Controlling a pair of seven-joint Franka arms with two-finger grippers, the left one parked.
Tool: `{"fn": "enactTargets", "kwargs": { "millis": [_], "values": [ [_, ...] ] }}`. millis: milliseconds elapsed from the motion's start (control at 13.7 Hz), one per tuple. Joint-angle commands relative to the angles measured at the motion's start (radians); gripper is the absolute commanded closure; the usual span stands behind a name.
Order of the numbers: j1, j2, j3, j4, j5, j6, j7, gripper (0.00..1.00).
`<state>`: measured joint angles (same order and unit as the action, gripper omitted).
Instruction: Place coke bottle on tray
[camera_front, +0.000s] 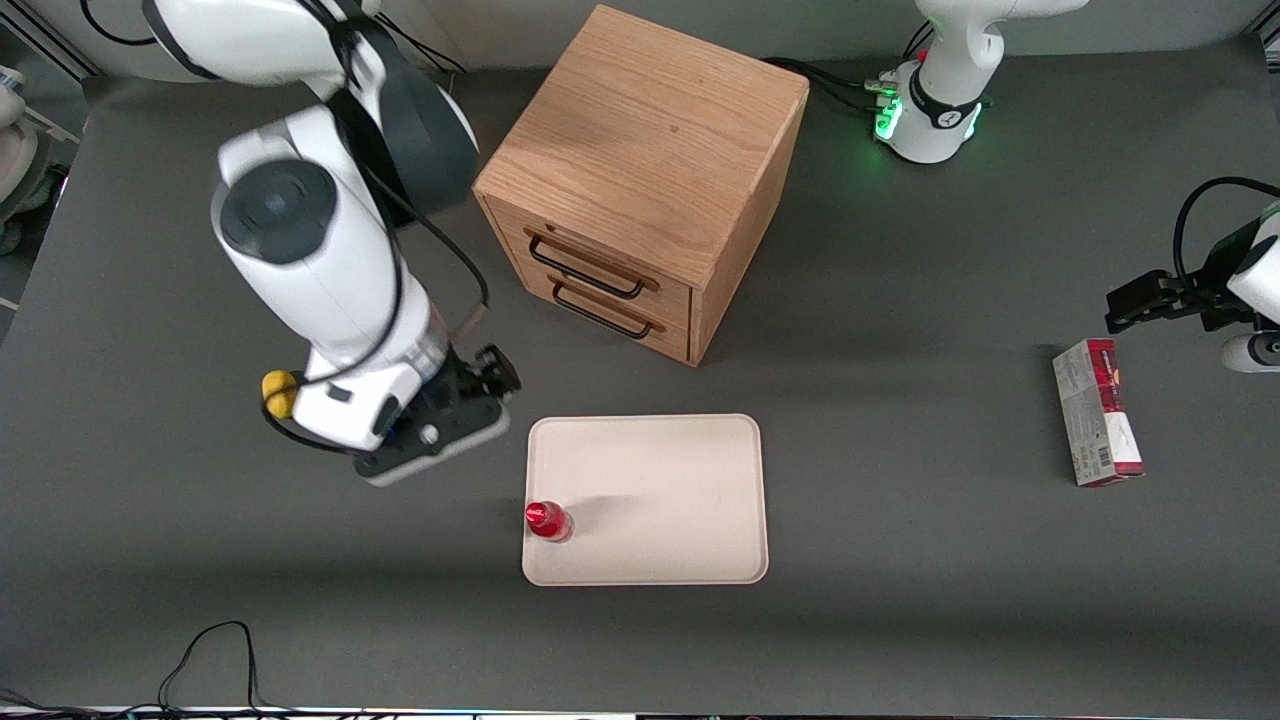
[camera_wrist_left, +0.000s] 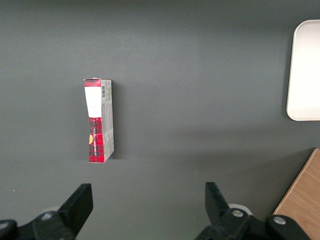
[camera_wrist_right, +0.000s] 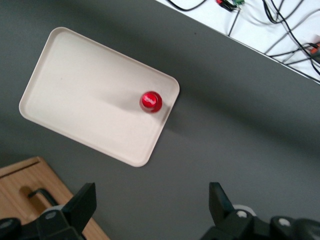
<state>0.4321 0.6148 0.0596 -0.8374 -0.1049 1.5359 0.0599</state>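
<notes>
Front camera high, looking down over the whole table. Both wrist cameras face straight down from well above; each catches the tray (camera_front: 650, 500), shared with front.

White arm (camera_front: 310, 270), black jaws.

My right arm reaches down over the table from its own end, forearm upright and wrist bent toward the front camera. My gripper (camera_wrist_right: 152, 202) hangs above the table surface, holding nothing. Its two dark fingers (camera_wrist_right: 82, 202) stand wide apart, with bare space between them. In the front view the gripper (camera_front: 440, 425) shows beneath the white wrist housing, a black cable looping beside the forearm.
</notes>
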Motion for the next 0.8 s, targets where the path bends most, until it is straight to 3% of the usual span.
{"fn": "enactTargets", "kwargs": {
  "millis": [0,292,511,730],
  "values": [
    [-0.064,-0.101,-0.007,-0.096,-0.004,-0.056,0.003,0.0],
    [-0.2,-0.318,-0.006,-0.382,0.03,0.029,-0.015,0.0],
    [-0.314,-0.435,-0.006,-0.53,0.079,0.09,-0.046,0.0],
    [-0.384,-0.507,-0.018,-0.632,0.085,0.121,-0.122,0.0]
  ]
}}
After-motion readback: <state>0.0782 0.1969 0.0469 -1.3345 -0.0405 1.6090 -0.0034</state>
